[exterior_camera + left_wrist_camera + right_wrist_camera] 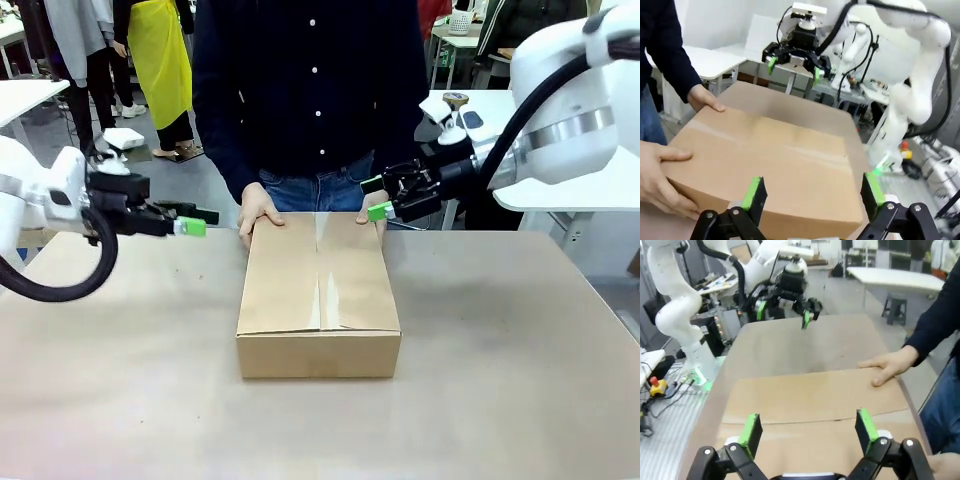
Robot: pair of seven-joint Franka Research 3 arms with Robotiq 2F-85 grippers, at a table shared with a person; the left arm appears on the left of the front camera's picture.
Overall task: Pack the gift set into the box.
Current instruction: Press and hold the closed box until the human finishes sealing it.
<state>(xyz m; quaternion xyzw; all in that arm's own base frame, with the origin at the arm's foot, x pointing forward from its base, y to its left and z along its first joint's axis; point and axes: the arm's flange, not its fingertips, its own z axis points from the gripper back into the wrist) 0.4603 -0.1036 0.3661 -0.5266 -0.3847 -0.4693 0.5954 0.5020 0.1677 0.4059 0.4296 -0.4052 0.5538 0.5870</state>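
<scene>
On the table point(520, 370), a person's hands point(258, 213) steady the closed box point(318, 290) between left gripper point(197, 222) and right gripper point(376, 197), both gaping empty.

1. A wide counter point(520, 380) with a plain tan top spreads across the foreground under even indoor light.
2. Behind it the floor point(205, 180) is smooth and grey.
3. In the front view a left white table point(25, 95) stands at the far edge of the room. A right white table point(492, 98) carries a few small items too small to tell.
4. In the left wrist view a bare white wall point(715, 20) rises behind a low white table point(710, 60).
5. In the right wrist view a long white table point(900, 277) stands well beyond the counter. A dark stool point(895, 315) sits just beside it on the grey floor.
</scene>
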